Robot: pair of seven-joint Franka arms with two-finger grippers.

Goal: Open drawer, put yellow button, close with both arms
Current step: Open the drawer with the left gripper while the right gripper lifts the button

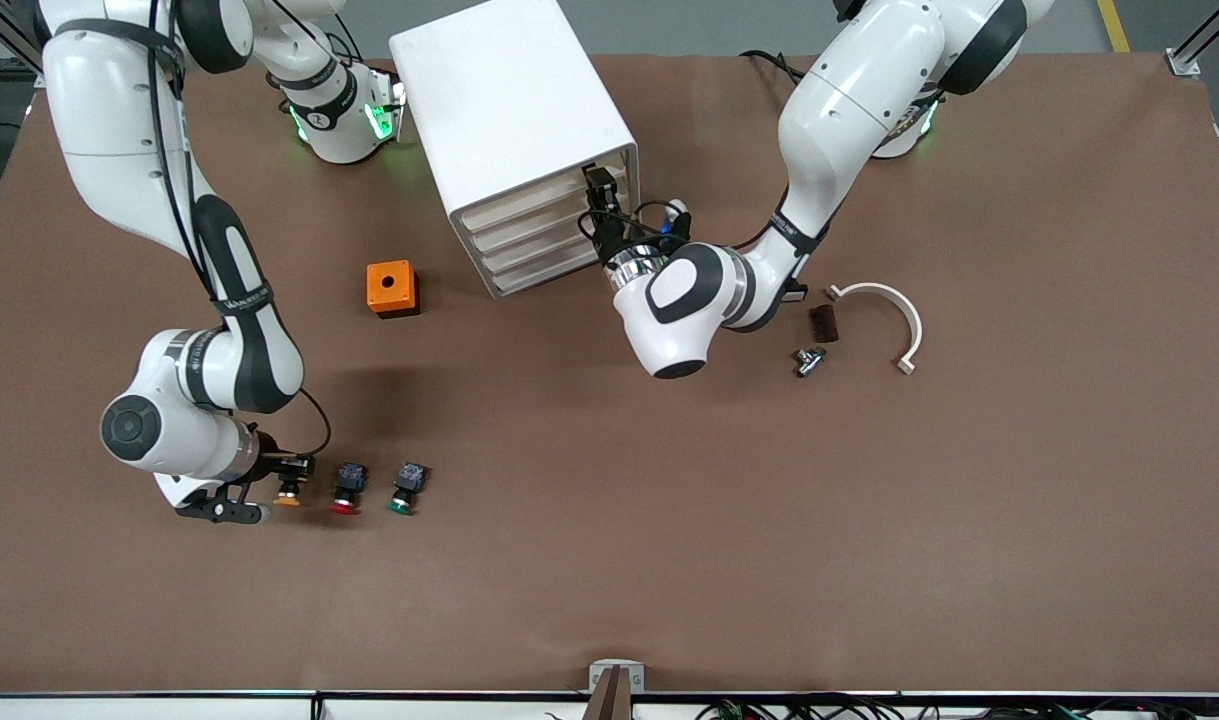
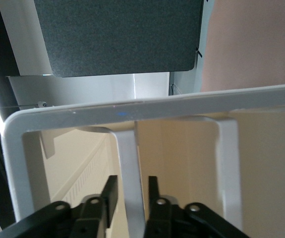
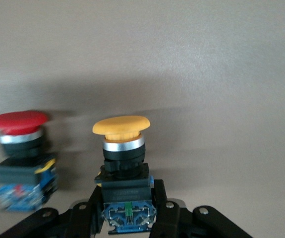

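Observation:
The yellow button point(image 1: 288, 492) is at the right arm's end of a row of three buttons near the front camera. My right gripper point(image 1: 291, 476) is shut on its blue-grey rear block, and in the right wrist view point(image 3: 127, 198) the orange-yellow cap point(image 3: 121, 126) points away from the jaws. The white cabinet point(image 1: 509, 100) stands mid-table, and its top drawer point(image 1: 529, 200) looks closed. My left gripper point(image 1: 599, 195) is at that drawer's front. In the left wrist view point(image 2: 132, 182) the fingers are open on either side of the drawer's white handle bar point(image 2: 127, 158), with small gaps.
A red-capped button point(image 1: 346, 490) and a green-capped button point(image 1: 404, 488) sit beside the yellow one; the red one also shows in the right wrist view point(image 3: 18, 124). An orange box point(image 1: 392, 288) stands near the cabinet. A white curved bracket point(image 1: 884, 300), a dark block point(image 1: 823, 322) and a metal part point(image 1: 809, 360) lie toward the left arm's end.

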